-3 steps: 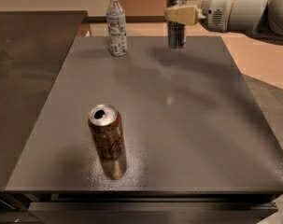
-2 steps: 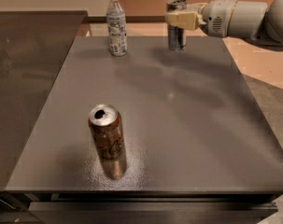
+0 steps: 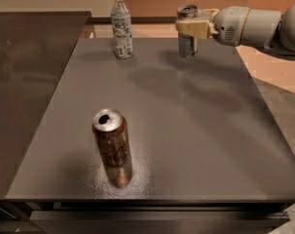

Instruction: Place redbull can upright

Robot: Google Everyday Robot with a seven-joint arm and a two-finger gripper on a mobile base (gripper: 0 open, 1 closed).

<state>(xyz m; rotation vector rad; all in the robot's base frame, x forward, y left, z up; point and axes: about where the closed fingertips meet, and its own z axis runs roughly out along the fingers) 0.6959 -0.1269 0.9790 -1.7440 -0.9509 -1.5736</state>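
Slim silver-blue redbull can, upright above the desk, shiny top poking above the end effector clenched around its upper half. Left of the end effector, 1 clear bottle.

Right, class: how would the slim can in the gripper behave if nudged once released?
The redbull can is tall and narrow, so it would probably tip if nudged high. Its smooth metal wall may slip in the gripper, closed round its upper half at the table's far edge. Once down, it would likely roll.
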